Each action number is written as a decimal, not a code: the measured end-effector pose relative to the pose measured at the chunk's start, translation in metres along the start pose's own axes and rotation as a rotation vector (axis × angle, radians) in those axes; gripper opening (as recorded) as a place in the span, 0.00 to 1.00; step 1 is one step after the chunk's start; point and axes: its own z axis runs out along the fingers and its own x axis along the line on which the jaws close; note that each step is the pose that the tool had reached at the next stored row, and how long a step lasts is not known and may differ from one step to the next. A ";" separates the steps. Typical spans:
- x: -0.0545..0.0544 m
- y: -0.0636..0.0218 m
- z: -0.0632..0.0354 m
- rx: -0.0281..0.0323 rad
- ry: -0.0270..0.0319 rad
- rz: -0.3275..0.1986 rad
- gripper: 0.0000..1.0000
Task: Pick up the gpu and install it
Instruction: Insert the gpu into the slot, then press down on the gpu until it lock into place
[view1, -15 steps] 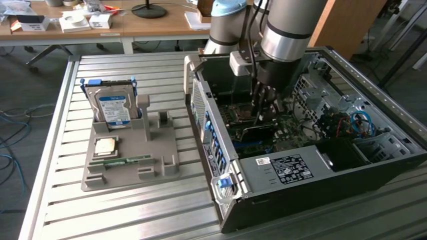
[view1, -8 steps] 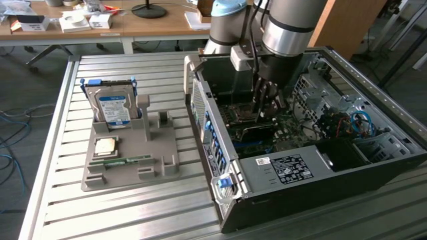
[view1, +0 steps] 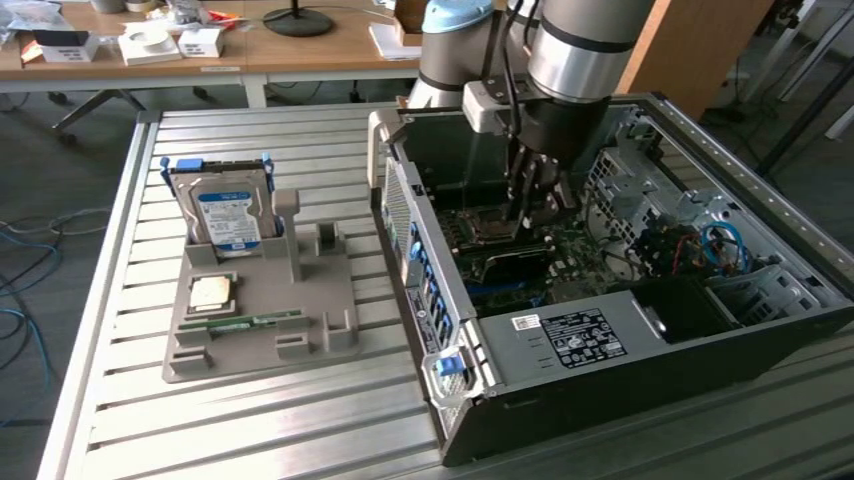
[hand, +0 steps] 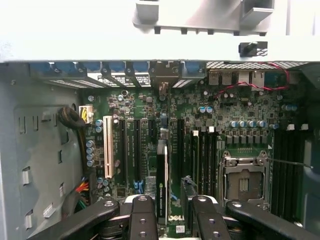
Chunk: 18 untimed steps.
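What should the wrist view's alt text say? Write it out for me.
A gpu stands edge-on among the expansion slots of a motherboard, close by the tool, inside an open computer case. An empty CPU socket lies farther along the board.

Lab: slatted metal workbench (view1: 267, 420), cluttered desks (view1: 200, 50) behind.

Workshop room with a slatted metal bench and wooden desks behind

A ribbed aluminium table (view1: 267, 420) fills the near ground; on the far side stands a light wooden desk (view1: 287, 52) carrying small white boxes (view1: 150, 45) and a black round lamp base (view1: 298, 20) (its stem rises out of view). Grey floor (view1: 40, 160) shows at the exterior view's left, with blue cables (view1: 20, 300) trailing over it. A brown wooden panel (view1: 694, 50) stands at the far right
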 end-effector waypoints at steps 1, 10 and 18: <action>0.000 0.0000 -0.0010 0.0000 0.0000 0.000 0.34; 0.000 -0.0035 -0.0017 0.0000 0.0001 0.000 0.34; 0.000 -0.0050 -0.0016 0.0000 0.0000 0.000 0.34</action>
